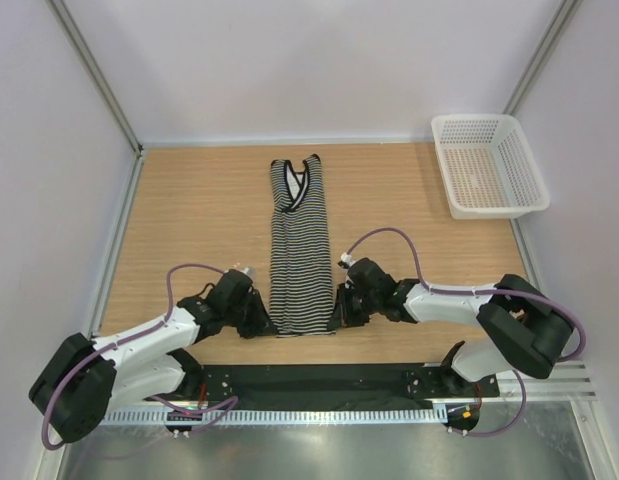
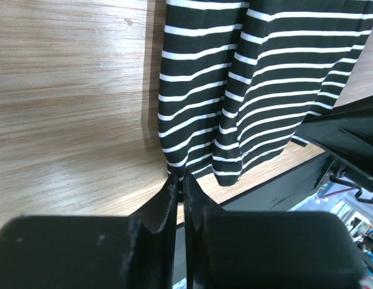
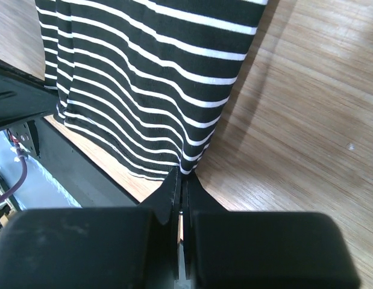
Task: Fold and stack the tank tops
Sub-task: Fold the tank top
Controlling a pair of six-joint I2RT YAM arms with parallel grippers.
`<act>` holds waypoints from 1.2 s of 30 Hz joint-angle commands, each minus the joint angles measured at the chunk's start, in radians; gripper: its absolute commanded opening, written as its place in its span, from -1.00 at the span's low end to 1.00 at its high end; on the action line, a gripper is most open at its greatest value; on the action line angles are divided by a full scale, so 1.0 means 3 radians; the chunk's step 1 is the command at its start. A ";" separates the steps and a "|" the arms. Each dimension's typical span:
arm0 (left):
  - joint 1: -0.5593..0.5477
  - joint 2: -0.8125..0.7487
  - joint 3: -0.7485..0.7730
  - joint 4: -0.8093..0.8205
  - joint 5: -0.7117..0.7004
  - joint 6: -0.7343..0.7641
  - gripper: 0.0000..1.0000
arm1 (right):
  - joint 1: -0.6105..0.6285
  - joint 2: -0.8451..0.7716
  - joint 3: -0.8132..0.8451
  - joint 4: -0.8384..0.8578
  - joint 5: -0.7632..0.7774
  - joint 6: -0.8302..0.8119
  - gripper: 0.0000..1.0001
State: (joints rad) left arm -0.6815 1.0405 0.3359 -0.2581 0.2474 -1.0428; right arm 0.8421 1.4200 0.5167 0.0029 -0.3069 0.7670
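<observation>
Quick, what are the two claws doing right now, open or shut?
Left gripper: shut, pinching a bottom corner of the striped tank top.
Right gripper: shut, pinching its other bottom corner.

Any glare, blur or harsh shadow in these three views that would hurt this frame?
Top external: even, soft light, the tank top sharp. Left wrist: pale sheen on the table, a narrow shadow along the fabric's edge, the left gripper dark and slightly soft near the lens. Right wrist: similar sheen and shadow beside the fabric, the right gripper nearly featureless black.
</observation>
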 commanded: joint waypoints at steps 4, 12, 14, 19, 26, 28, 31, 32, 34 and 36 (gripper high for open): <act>-0.0019 -0.0124 0.0082 0.0017 0.0024 -0.0016 -1.00 | 0.0000 -0.0177 0.0139 -0.0137 -0.0046 -0.0056 -0.97; -0.0014 -0.0221 0.0414 -0.0275 -0.0164 0.0091 -1.00 | -0.0138 -0.0295 0.0374 -0.0398 0.0011 -0.0184 -0.97; -0.0009 -0.0216 0.0480 -0.0316 -0.0211 0.0121 -1.00 | -0.0184 -0.0310 0.0496 -0.0510 0.0036 -0.0240 -0.98; 0.0047 -0.0165 0.0782 -0.0459 -0.0247 0.0224 -1.00 | -0.0342 -0.0270 0.0880 -0.0796 0.0031 -0.0455 -0.98; 0.0226 -0.0037 0.1130 -0.0566 -0.0180 0.0367 -1.00 | -0.0455 -0.0132 0.1299 -0.1052 -0.0020 -0.0629 -0.98; 0.0313 -0.0017 0.1212 -0.0561 -0.0160 0.0398 -1.00 | -0.0480 -0.0096 0.1422 -0.1103 -0.0025 -0.0654 -0.97; 0.0466 0.0044 0.1360 -0.0561 -0.0099 0.0459 -1.00 | -0.0562 0.0011 0.1641 -0.1200 -0.0040 -0.0721 -0.97; 0.0502 0.0065 0.1396 -0.0561 -0.0068 0.0474 -1.00 | -0.0577 0.0037 0.1703 -0.1231 -0.0061 -0.0746 -0.97; 0.0584 0.0147 0.1534 -0.0561 -0.0048 0.0535 -1.00 | -0.0644 0.0149 0.1881 -0.1293 -0.0086 -0.0797 -0.97; 0.0650 0.0259 0.1676 -0.0587 -0.0047 0.0582 -1.00 | -0.0710 0.0272 0.2040 -0.1329 -0.0127 -0.0838 -0.96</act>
State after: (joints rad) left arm -0.5144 1.0855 0.7589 -0.4320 0.2066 -0.9173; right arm 0.6533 1.4727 1.0328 -0.3706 -0.3187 0.5579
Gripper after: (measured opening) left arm 0.005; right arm 0.034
